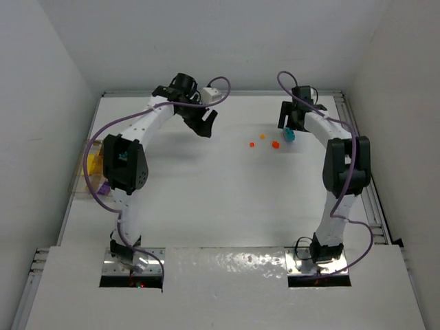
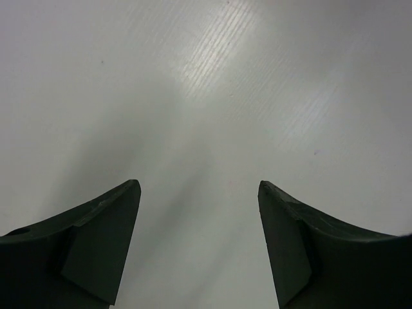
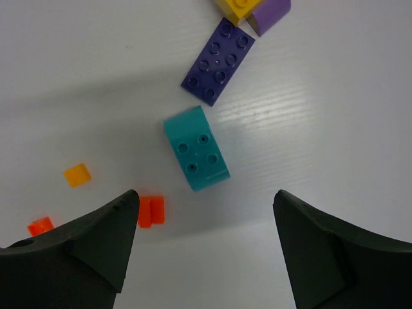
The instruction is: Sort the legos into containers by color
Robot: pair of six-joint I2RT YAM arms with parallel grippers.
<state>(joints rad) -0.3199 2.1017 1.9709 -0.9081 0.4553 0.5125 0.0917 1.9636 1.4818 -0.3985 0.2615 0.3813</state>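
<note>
Yellow brick [image 3: 235,8]: cut off by the top edge of the right wrist view; only a corner is shown.
Lilac brick [image 3: 270,14]: cut by the same edge.
Red-orange piece [image 3: 40,226]: partly covered by a finger [image 3: 77,257] of the right gripper [image 3: 206,193].
Container [image 1: 77,184]: largely hidden behind the left arm [image 1: 124,165]; compartments cannot be counted.
Orange bits [image 1: 275,144]: too small in the top view for shape to be told.

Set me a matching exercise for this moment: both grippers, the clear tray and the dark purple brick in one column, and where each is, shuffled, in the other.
1 left gripper
2 right gripper
3 clear tray
4 dark purple brick

a at the left edge of the table
b open over bare table
c next to a yellow brick
d open over a teal brick

Pairs: 1-b, 2-d, 3-a, 4-c
</note>
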